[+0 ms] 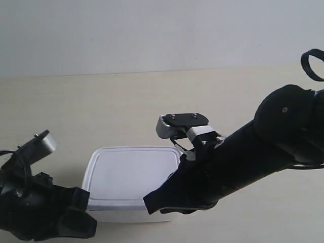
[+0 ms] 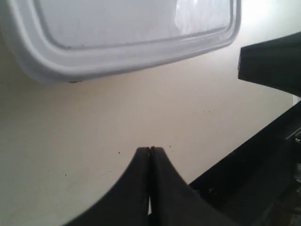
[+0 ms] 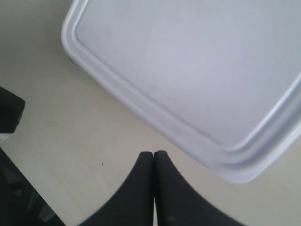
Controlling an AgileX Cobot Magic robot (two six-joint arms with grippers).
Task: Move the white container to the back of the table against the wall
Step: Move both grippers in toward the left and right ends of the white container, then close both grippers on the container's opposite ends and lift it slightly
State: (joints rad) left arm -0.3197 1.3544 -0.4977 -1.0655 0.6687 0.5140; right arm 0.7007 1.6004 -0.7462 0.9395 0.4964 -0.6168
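Observation:
The white container (image 1: 130,177) sits lid-on near the front of the table (image 1: 101,111), well short of the wall (image 1: 152,30). In the left wrist view my left gripper (image 2: 149,149) is shut and empty over bare table, a short way from the container (image 2: 131,28). My right gripper (image 3: 153,154) is also shut and empty, its tips just off the container's rim (image 3: 188,70) near a corner. In the exterior view the arm at the left (image 1: 35,207) is by the container's front left corner, and the arm at the right (image 1: 238,157) reaches over its front right corner.
Beige table surface stretches from the container back to the wall. The other arm's dark parts (image 2: 263,169) show in the left wrist view, and dark parts (image 3: 9,113) show in the right wrist view. A black cable loop (image 1: 313,63) is at the exterior view's right edge.

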